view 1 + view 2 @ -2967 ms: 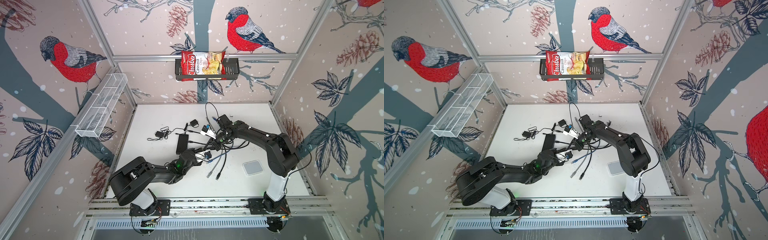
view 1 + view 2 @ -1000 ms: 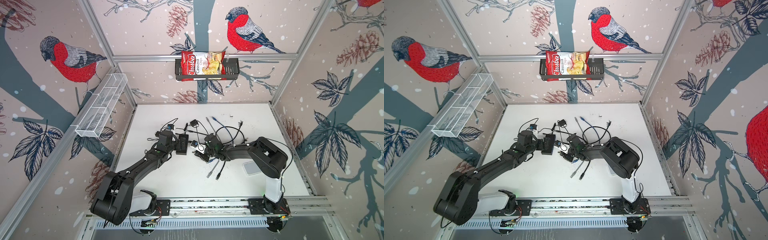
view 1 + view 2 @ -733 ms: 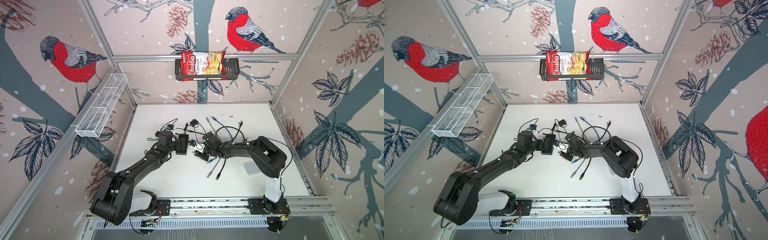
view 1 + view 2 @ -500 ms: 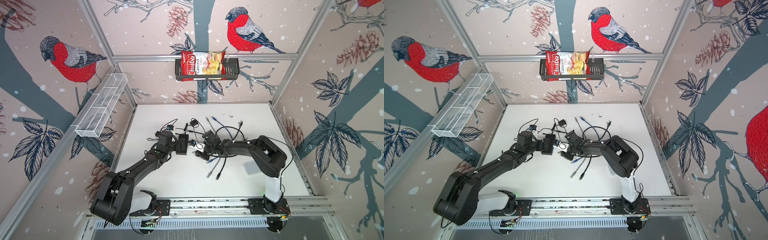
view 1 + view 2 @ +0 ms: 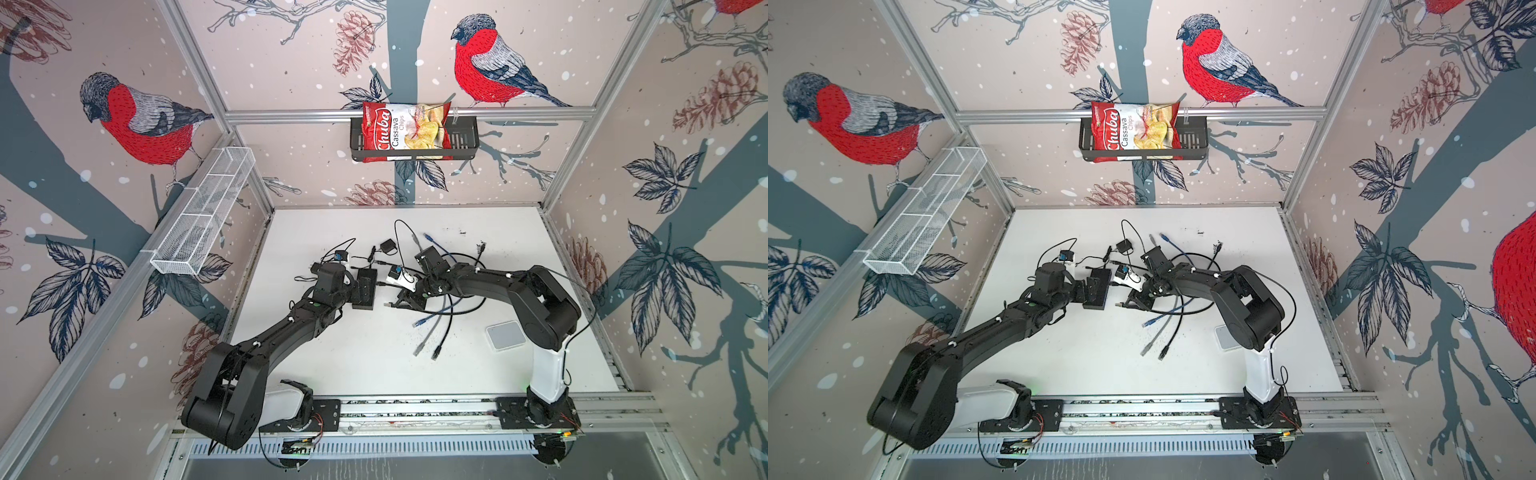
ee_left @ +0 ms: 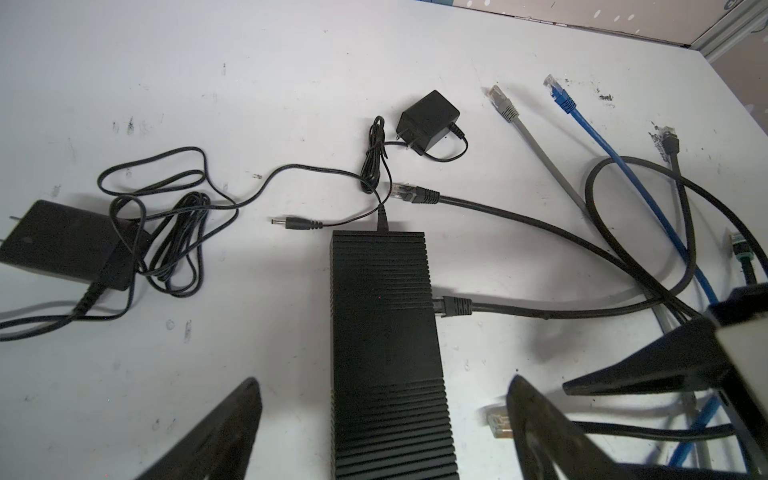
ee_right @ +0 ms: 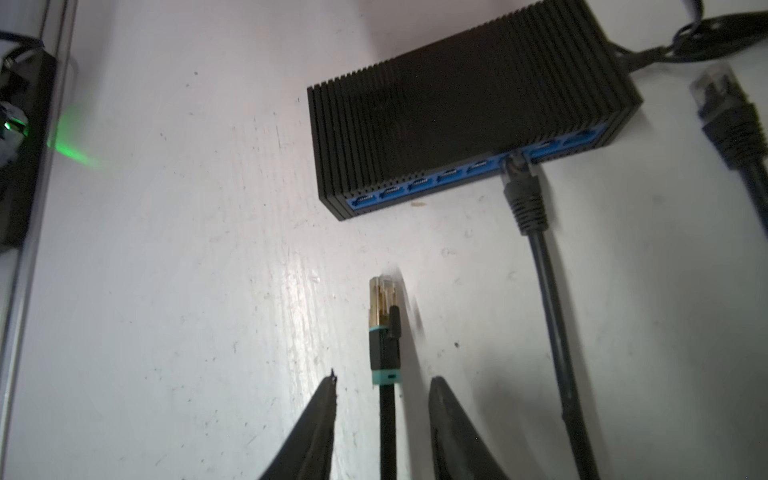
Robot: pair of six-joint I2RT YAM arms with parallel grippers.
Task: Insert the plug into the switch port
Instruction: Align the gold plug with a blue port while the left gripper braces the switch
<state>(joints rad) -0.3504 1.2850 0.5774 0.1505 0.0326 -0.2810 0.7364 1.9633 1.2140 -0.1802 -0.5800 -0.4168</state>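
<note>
The switch [image 5: 365, 286] [image 5: 1098, 286] is a black ribbed box with a row of blue ports [image 7: 419, 183] on one side. One black cable [image 7: 524, 195] [image 6: 453, 307] sits in a port. The plug [image 7: 383, 309] [image 5: 388, 304] is gold with a teal boot and points at the ports a short way off. My right gripper [image 7: 384, 377] [image 5: 405, 300] is open. Its fingers stand either side of the plug's black cable without touching it. My left gripper [image 6: 384, 380] is open and straddles one end of the switch [image 6: 386, 332], with a gap on each side.
Two black power adapters [image 6: 428, 120] [image 6: 62, 245] lie with thin cords beside the switch. Loose blue [image 6: 590, 129], grey [image 6: 528, 133] and black cables are tangled under the right arm. A white square box [image 5: 506, 336] lies front right. A chips bag [image 5: 405, 131] sits in the wall basket.
My right gripper's jaws are now closing towards the plug's cable. The left arm, at the front middle three seconds ago, now holds still at the switch.
</note>
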